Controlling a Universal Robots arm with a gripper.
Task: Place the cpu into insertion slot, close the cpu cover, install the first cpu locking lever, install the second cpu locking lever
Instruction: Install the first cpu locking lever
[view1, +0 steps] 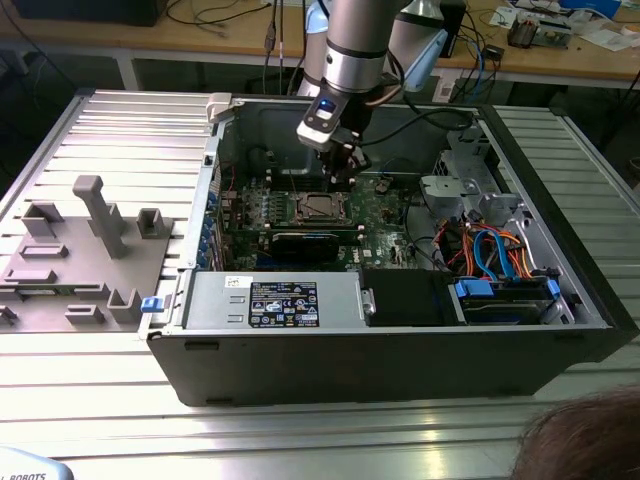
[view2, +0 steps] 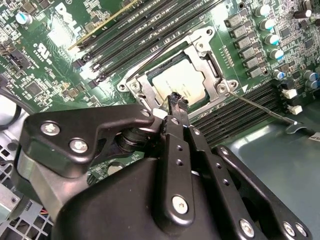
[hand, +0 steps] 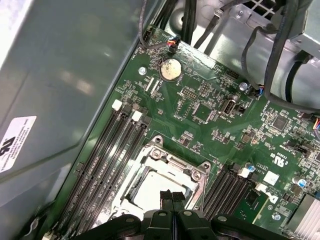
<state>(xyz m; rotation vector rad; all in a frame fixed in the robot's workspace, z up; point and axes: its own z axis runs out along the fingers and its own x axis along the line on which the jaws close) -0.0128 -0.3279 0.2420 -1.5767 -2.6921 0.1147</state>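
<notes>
Black gripper (view2: 176, 100), jaws pressed together, tip over the small square silver-topped cpu (view2: 182, 80); contact unclear. Cpu lies in the silver-rimmed insertion slot (view1: 298, 207), far side of the open black computer case (view1: 380, 360). Silvery frame cpu cover (view2: 207, 55) is down around it. Thin wire lever (view2: 260, 107) juts outward.

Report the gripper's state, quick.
Gripper: closed, fingertips pressed together just above the cpu, holding nothing that can be seen.
</notes>
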